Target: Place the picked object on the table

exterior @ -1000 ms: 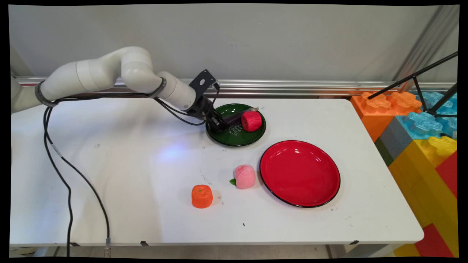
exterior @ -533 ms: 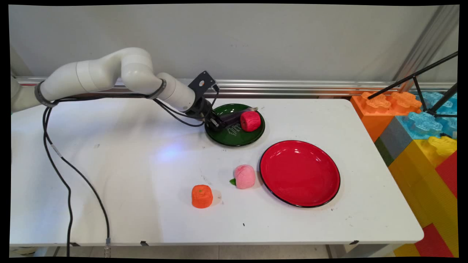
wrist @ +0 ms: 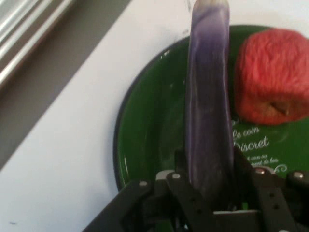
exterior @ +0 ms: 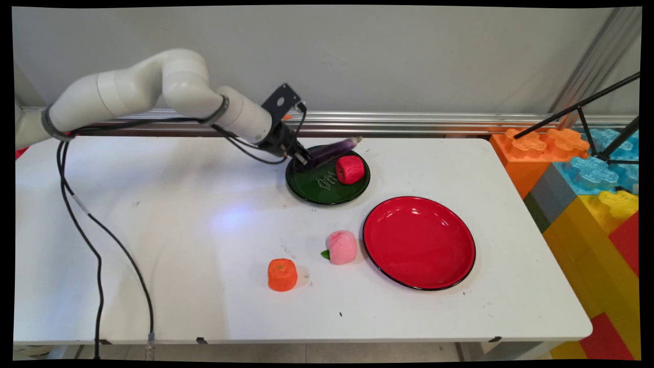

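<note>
long purple toy eggplant (exterior: 333,150) clamped at 1 end between the black two-finger gripper (exterior: 302,159) fingers, lifted above round green plate (exterior: 317,190); red knitted apple (exterior: 350,169) rests on plate beside it

We reach in from the left with our arm (exterior: 153,92), elbow raised, wrist angled down to the right; our gripper (exterior: 302,159) is clamped tight.

glossy green plate (wrist: 149,121), smooth purple eggplant (wrist: 208,106), fuzzy red apple (wrist: 270,75).
</note>
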`<move>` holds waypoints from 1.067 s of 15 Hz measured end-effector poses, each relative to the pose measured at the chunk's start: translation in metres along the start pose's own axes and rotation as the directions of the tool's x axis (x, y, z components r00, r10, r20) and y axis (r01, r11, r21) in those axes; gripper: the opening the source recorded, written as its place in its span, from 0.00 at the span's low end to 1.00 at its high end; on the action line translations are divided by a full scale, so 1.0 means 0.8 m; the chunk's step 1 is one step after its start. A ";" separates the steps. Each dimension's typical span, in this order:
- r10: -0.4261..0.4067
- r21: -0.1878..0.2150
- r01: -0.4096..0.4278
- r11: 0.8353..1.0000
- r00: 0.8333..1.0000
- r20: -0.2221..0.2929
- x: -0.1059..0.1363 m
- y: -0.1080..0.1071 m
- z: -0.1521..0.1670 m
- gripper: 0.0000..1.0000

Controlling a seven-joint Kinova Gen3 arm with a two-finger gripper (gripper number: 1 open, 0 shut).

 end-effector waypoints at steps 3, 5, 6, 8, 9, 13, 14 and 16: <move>0.010 0.001 -0.010 1.000 1.000 -0.023 0.024 0.000 -0.035 0.00; 0.021 0.001 -0.021 1.000 0.999 -0.031 0.036 -0.001 -0.057 0.00; 0.025 0.004 -0.025 1.000 0.999 -0.033 0.042 -0.003 -0.070 0.00; 0.037 -0.001 -0.037 0.999 0.999 -0.036 0.049 -0.006 -0.090 0.00; 0.055 -0.023 -0.056 0.998 0.998 -0.040 0.052 -0.006 -0.101 0.00; 0.143 -0.142 -0.148 0.979 0.989 -0.050 0.049 -0.002 -0.124 0.00; 0.175 -0.176 -0.180 0.968 0.983 -0.046 0.044 -0.003 -0.129 0.00; 0.242 -0.234 -0.244 0.941 0.969 -0.038 0.034 -0.007 -0.137 0.00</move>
